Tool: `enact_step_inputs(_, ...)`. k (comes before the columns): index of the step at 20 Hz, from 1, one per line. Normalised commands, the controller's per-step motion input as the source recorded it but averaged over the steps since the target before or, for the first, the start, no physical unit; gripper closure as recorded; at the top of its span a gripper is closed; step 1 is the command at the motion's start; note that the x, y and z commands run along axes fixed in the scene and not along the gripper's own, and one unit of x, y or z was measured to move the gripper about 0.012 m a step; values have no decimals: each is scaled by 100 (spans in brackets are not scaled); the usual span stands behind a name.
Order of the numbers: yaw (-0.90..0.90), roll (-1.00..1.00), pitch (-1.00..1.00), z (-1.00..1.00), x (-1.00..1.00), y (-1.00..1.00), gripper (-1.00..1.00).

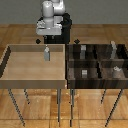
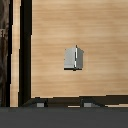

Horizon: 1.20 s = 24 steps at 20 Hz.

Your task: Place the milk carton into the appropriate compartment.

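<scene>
The milk carton (image 1: 46, 53) is a small pale grey-white box with a gabled top. It stands upright in the light wooden tray (image 1: 20, 75), near the tray's far edge. In the wrist view the milk carton (image 2: 73, 58) shows from above, with its ridge line visible. My gripper (image 1: 48, 39) hangs above and just behind the carton. In the wrist view my gripper (image 2: 64, 104) is open and empty. Its two fingertips (image 2: 40, 103) are spread wide and are well clear of the carton.
A dark wooden bin (image 1: 98, 61) with four compartments stands at the exterior view's right, beside the tray. Grey pieces sit in them: one (image 1: 82, 50), a tall one (image 1: 114, 48), a cube (image 1: 84, 73) and a rounded one (image 1: 116, 71). The tray's dark wall (image 2: 26, 50) shows in the wrist view.
</scene>
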Motion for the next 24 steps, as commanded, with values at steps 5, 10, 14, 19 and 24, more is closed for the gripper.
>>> enact_step_inputs(5,0,0,0,0,0,0,-100)
enact_step_inputs(10,0,0,0,0,0,-60,-100)
enact_step_inputs(14,0,0,0,0,0,25,-100)
enact_step_inputs(19,0,0,0,0,80,0,-100)
enact_step_inputs(24,0,0,0,-60,20,0,-100)
